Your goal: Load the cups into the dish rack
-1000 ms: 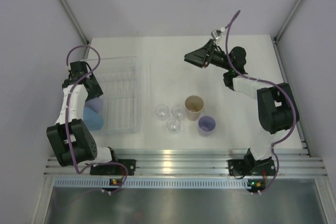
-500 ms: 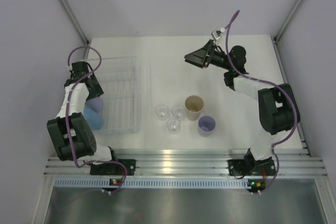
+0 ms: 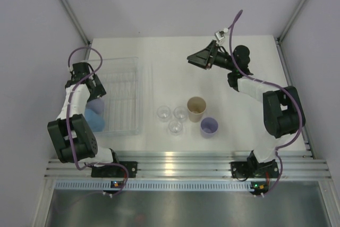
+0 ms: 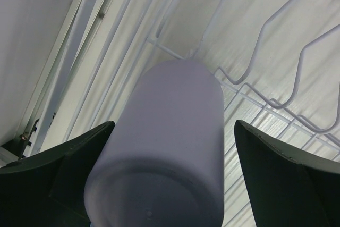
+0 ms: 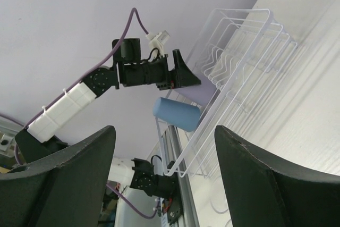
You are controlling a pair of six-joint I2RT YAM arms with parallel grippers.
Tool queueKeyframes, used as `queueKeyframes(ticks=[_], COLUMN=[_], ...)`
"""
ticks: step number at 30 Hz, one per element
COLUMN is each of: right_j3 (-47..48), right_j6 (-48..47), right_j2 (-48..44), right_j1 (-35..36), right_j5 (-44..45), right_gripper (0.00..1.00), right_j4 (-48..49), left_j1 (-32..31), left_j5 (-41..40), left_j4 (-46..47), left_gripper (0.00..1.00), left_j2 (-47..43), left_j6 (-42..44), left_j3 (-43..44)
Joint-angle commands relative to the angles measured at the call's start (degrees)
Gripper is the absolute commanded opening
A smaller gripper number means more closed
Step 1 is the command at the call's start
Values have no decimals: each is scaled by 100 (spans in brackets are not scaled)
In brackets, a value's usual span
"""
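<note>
Two opaque plastic tumblers, one lavender (image 4: 175, 99) and one blue (image 3: 95, 119), lie in the near left part of the white wire dish rack (image 3: 127, 75), with the left hand (image 3: 95, 95) spread to either side of the lavender one. Three small clear cups (image 3: 175, 126), a beige tumbler (image 3: 196, 108) and a second lavender tumbler (image 3: 209, 127) stand on the white worktop (image 3: 255, 126) right of the rack. The right hand (image 3: 195, 60) hangs spread and empty, well apart from them.

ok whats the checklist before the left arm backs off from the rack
1. lavender cup lying inside dish rack: ok
2. left gripper clear of it: cannot tell, a gap shows on one side only
3. blue cup in rack: ok
4. right gripper open, empty: ok
5. beige cup, second lavender cup, three clear cups loaded: not ok, on the table
</note>
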Motion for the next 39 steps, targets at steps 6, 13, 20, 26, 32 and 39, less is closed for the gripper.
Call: queueKeyframes(ticks=[6, 13, 20, 26, 32, 39], right_j3=[32, 40, 584, 507, 102, 216], right_j6=[-385, -1139, -3731, -4945, -5376, -5825], right_j2=[-504, -750, -1391, -1848, -2525, -2719], right_j1=[-47, -56, -21, -30, 75, 330], right_j5=[-2, 59, 559, 1201, 1922, 2510], right_gripper=[76, 76, 77, 77, 77, 77], right_j4=[-124, -1036, -4559, -6363, -7084, -7981], left_j1=[51, 51, 43, 51, 51, 25], left_j5=[17, -150, -501, -528, 523, 2150], left_j4=[55, -51, -182, -226, -209, 342], left_gripper=[98, 98, 98, 98, 98, 96], left_j2=[-271, -702, -1071, -1501, -1722, -1958], left_j6=[-4, 23, 5, -170, -478, -1190], left_j3=[250, 373, 584, 821, 1269, 1068])
